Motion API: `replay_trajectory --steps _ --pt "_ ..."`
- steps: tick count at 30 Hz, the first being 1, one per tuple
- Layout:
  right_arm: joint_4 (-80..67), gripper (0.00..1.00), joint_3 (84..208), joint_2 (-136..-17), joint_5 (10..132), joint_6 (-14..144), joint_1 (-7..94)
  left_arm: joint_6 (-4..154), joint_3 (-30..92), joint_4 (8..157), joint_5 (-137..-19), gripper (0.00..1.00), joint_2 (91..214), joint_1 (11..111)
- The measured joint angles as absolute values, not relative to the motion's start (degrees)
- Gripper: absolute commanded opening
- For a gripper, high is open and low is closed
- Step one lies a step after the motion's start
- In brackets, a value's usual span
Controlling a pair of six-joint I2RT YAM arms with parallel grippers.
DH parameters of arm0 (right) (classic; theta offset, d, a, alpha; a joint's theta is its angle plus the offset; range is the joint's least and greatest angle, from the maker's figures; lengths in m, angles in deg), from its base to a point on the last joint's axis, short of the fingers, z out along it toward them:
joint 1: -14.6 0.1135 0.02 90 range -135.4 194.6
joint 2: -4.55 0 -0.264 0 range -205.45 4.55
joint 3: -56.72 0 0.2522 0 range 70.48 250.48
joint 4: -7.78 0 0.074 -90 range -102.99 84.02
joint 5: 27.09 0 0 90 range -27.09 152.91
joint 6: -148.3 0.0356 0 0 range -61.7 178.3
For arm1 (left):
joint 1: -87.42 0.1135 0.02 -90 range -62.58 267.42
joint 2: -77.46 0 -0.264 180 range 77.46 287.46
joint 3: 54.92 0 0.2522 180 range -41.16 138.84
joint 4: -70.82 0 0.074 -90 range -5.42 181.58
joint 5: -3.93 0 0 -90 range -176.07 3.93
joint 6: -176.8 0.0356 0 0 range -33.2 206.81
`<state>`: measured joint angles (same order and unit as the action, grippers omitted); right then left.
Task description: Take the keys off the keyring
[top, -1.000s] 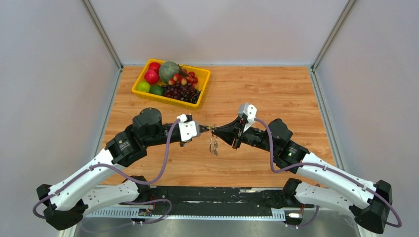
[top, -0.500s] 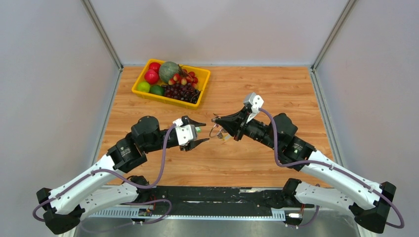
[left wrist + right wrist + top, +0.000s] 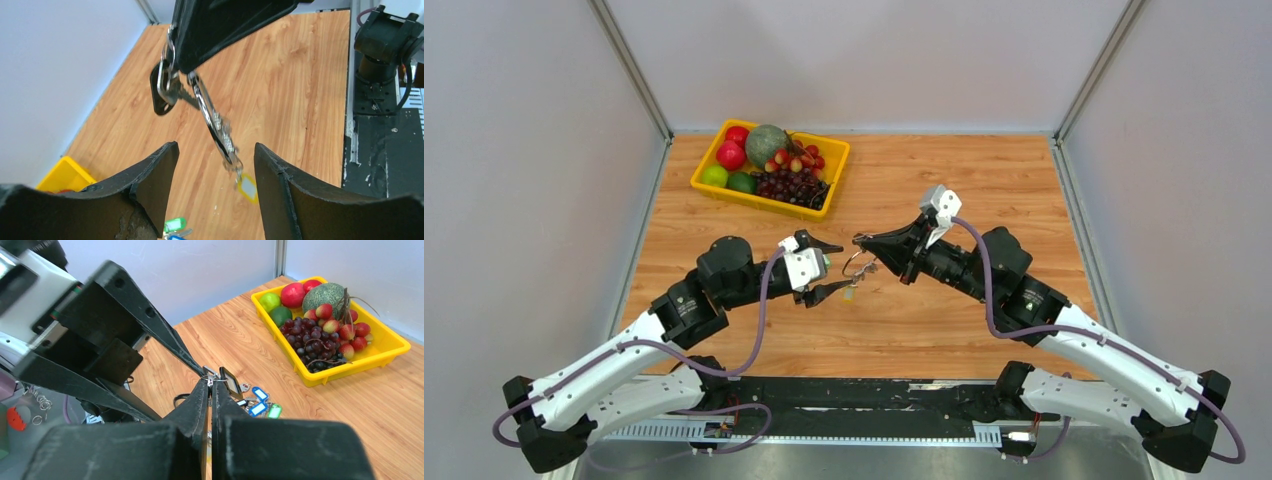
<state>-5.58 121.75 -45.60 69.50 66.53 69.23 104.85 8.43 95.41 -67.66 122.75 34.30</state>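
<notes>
My right gripper is shut on the top of the silver keyring, which hangs tilted above the table. A black key head dangles from the keyring beside the right gripper's fingertips. A blurred yellow-tagged key sits just below the ring's low end; whether it is attached I cannot tell. My left gripper stands open just short of the ring, with nothing between its fingers. Loose keys with blue tags and a green tag lie on the wood beneath.
A yellow tray of fruit stands at the far left of the wooden table. Grey walls close in both sides. The arms' black base rail runs along the near edge.
My left gripper has opened. The right gripper has carried the keyring slightly farther away.
</notes>
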Motion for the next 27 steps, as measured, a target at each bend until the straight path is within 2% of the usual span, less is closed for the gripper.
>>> replay_trajectory --steps 3,8,11,14,27 --pt "-6.21 0.00 123.02 -45.49 69.46 66.05 69.23 101.98 6.52 93.29 -69.93 0.71 122.80 34.28" --pt "-6.24 0.00 124.81 -44.90 69.13 64.70 69.27 95.58 0.21 85.99 -74.79 0.85 121.92 34.28" --pt "-6.30 0.00 126.45 -44.85 68.61 63.93 69.30 92.32 -3.22 81.86 -76.47 0.89 121.14 34.25" --pt "-6.52 0.00 128.37 -44.88 68.08 63.71 69.30 90.14 -5.45 77.92 -77.65 0.90 120.94 34.28" --pt "-6.43 0.00 131.85 -46.51 68.85 63.76 69.30 87.03 -9.74 64.99 -72.93 0.78 125.31 34.28"
